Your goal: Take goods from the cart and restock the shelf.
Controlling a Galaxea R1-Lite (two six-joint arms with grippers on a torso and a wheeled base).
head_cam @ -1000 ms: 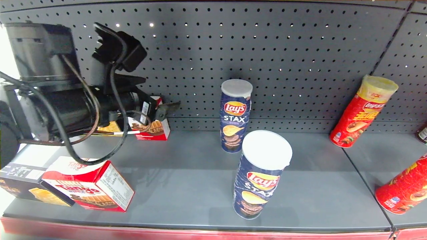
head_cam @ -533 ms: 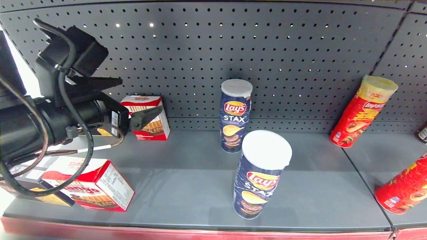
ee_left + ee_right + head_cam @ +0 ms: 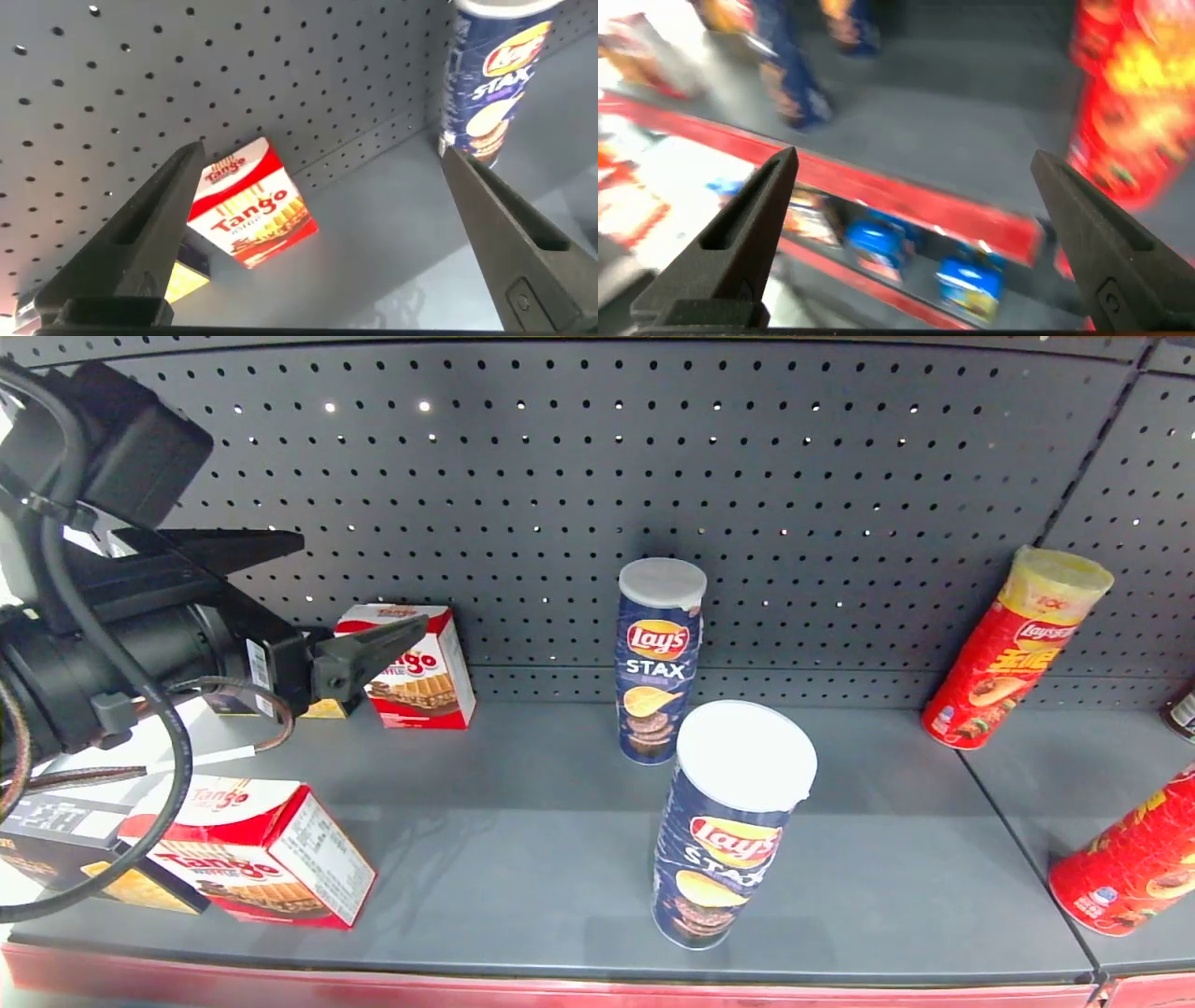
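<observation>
Left claw [image 3: 364, 581] spread wide, empty, near rear wafer box [image 3: 411, 667].

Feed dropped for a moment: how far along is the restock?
Done: red wafer boxes and blue chip cans sit on the shelf. In hand: nothing; left gripper and right gripper are open, empty. Left: fetching more goods; bare shelf space shows.

The left gripper [image 3: 362, 579], fingers [image 3: 373, 647] spread, hovers by the rear wafer box [image 3: 431, 683]

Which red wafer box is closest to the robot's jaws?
The rear wafer box by the pegboard; the front wafer box sits at the shelf edge.
</observation>
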